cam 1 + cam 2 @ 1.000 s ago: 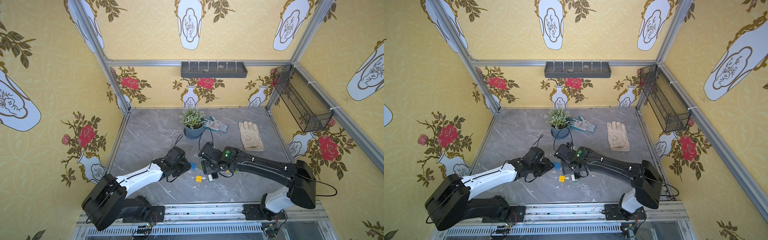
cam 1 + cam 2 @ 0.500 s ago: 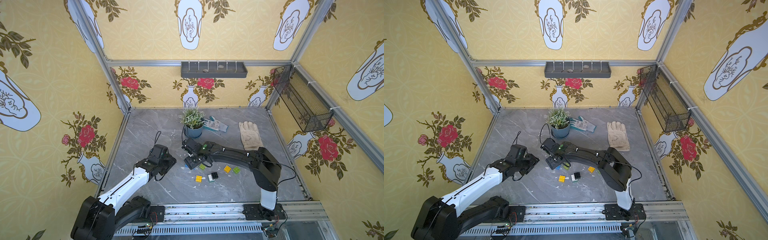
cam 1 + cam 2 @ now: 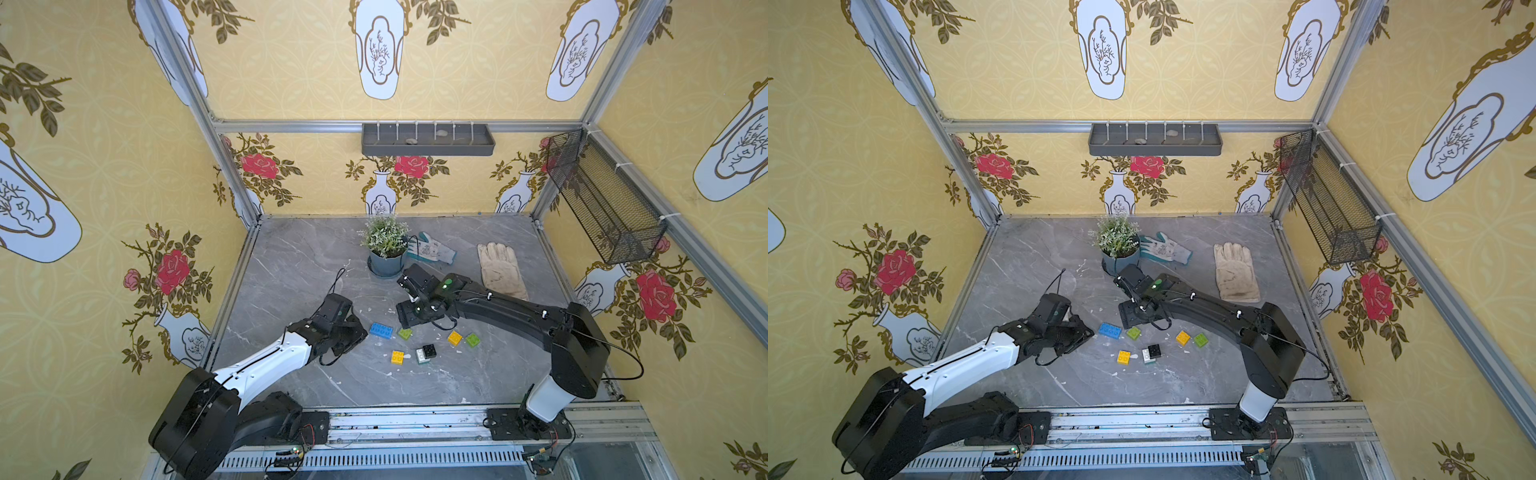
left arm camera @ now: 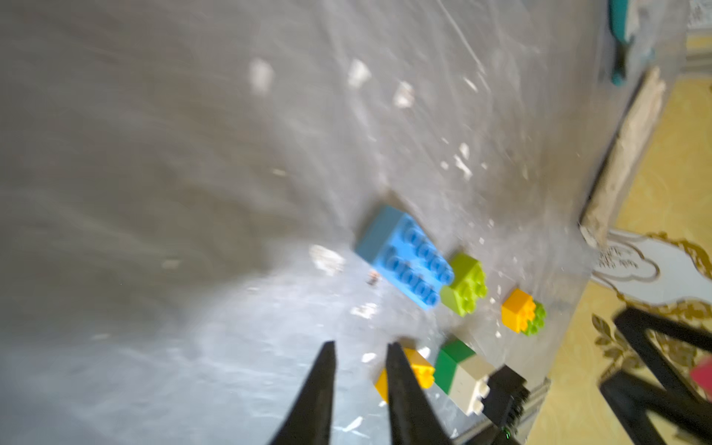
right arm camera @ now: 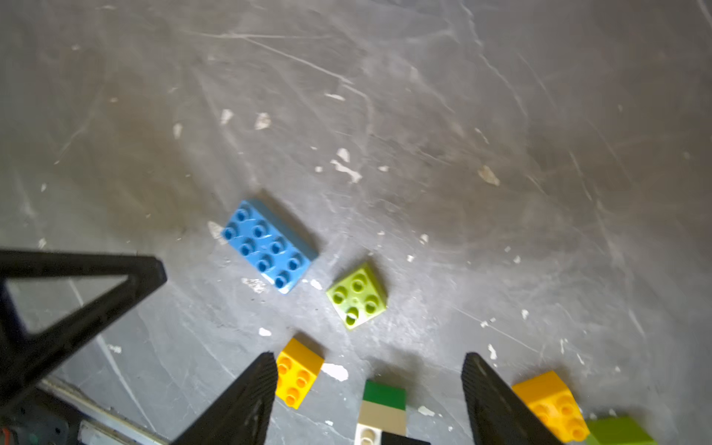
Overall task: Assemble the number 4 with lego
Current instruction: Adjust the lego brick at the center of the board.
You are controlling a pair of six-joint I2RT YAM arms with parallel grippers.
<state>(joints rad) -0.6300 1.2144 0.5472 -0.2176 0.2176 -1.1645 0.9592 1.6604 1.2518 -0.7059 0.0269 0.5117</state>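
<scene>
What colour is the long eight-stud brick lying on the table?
Blue. The long brick shows best in the right wrist view, lying studs up beside a lime square one.

Looks like a robotics lab cell: aluminium frame (image 3: 291, 126) holding rose-wallpaper panels (image 3: 291, 62), a grey marbled surface (image 3: 299, 266), left arm (image 3: 266, 365) and right arm (image 3: 511, 320) bolted to a rail (image 3: 415, 419).

Your left gripper (image 4: 360, 346) swung a little away from blue brick (image 3: 381, 330), now back just beside it, jaws closed together, nothing between. Your right gripper (image 5: 370, 358) reached over blue brick, now drawn back, near it.
</scene>
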